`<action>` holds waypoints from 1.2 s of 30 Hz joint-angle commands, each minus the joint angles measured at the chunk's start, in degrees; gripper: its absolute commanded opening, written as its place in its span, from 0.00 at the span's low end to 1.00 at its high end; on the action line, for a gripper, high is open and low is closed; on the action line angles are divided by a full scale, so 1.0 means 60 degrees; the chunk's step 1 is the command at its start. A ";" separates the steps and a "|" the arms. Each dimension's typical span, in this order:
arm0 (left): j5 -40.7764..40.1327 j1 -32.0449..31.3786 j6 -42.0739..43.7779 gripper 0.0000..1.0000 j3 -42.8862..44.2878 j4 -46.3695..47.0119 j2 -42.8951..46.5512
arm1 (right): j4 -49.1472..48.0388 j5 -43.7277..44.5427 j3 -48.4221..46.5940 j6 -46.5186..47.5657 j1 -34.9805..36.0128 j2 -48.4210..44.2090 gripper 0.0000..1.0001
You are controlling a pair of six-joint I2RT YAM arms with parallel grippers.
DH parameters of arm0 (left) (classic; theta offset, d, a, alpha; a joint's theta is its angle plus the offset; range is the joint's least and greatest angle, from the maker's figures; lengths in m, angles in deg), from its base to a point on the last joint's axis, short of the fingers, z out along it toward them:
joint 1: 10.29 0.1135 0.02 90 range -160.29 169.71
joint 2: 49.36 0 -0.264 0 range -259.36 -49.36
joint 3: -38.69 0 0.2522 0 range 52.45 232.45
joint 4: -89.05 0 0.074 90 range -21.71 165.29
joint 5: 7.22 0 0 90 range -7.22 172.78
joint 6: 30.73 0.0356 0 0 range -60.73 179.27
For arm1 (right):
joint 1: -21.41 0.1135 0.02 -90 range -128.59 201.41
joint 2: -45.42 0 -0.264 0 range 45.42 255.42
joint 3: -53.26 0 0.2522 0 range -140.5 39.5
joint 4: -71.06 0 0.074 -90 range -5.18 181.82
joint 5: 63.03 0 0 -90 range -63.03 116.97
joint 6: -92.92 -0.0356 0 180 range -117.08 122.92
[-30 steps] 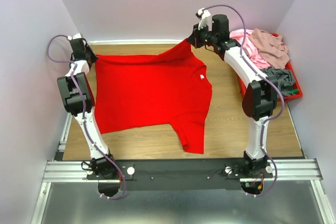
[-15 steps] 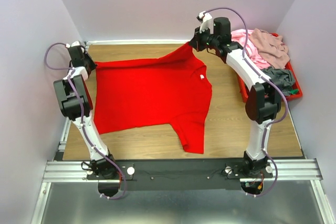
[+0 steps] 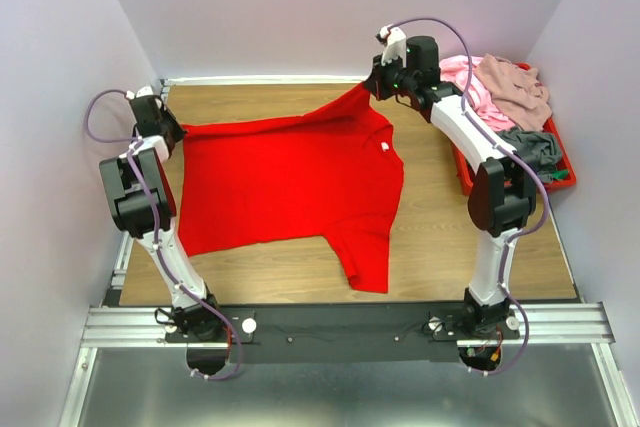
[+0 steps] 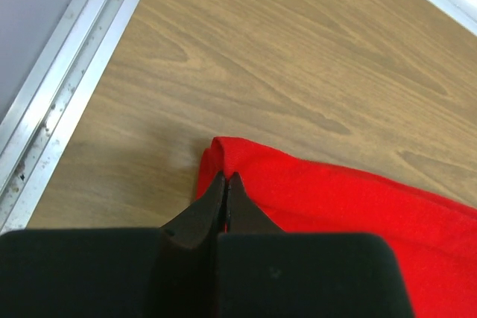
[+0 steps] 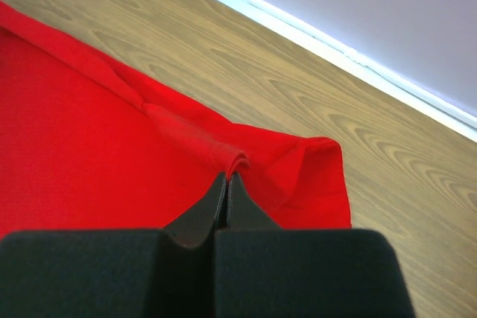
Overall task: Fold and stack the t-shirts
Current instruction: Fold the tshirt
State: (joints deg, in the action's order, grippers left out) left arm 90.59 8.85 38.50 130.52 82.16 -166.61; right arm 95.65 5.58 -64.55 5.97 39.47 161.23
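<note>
Two pinches on one red shirt [image 3: 290, 182]: left jaws pressed together on the far-left hem corner, right jaws pressed together on a bunched fold at the far sleeve. Spread across most of the bench [image 3: 440, 237], hem to the left, neck label [image 3: 384, 147] to the right, other sleeve trailing toward the near edge. Far edge drawn fairly taut between the two grips, sleeve end raised off the wood. Three more shirts, pink [image 3: 478, 97], mauve-beige [image 3: 515, 87] and grey [image 3: 530, 147], heaped in the tray [image 3: 563, 180] at the right, well apart from the work.

Likely light and limp. No stiffness, so sags and wrinkles wherever unsupported, and drapes rather than keeping a crease. Looks matte, not slippery on wood, so probably drags and bunches if pulled flat along the bench. Better lifted clear when carried over.

Thin in a single layer, hence easy to lose from a tip pinch. Take hold at hems, shoulder seams or a gathered fold for thicker cloth. Keep both grips level and evenly tensioned for a straight fold line. Not fragile, judging by the look; main risks a stretched neck or a skewed edge.
</note>
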 commanded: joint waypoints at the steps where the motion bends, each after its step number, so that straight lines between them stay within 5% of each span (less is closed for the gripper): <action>1: 0.0162 0.0107 0.0035 0.00 -0.0251 0.0231 0.0513 | 0.0114 0.0356 0.0159 0.0048 0.0080 -0.0214 0.00; 36: -0.0027 0.0107 0.0093 0.00 -0.1364 0.0246 0.1407 | 0.0129 0.0400 0.0803 0.0092 0.0080 -0.0507 0.01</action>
State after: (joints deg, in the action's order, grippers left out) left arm 90.94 8.87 38.50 123.72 82.93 -160.97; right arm 95.65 6.59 -60.92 5.99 39.47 159.61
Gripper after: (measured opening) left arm 0.009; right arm 0.008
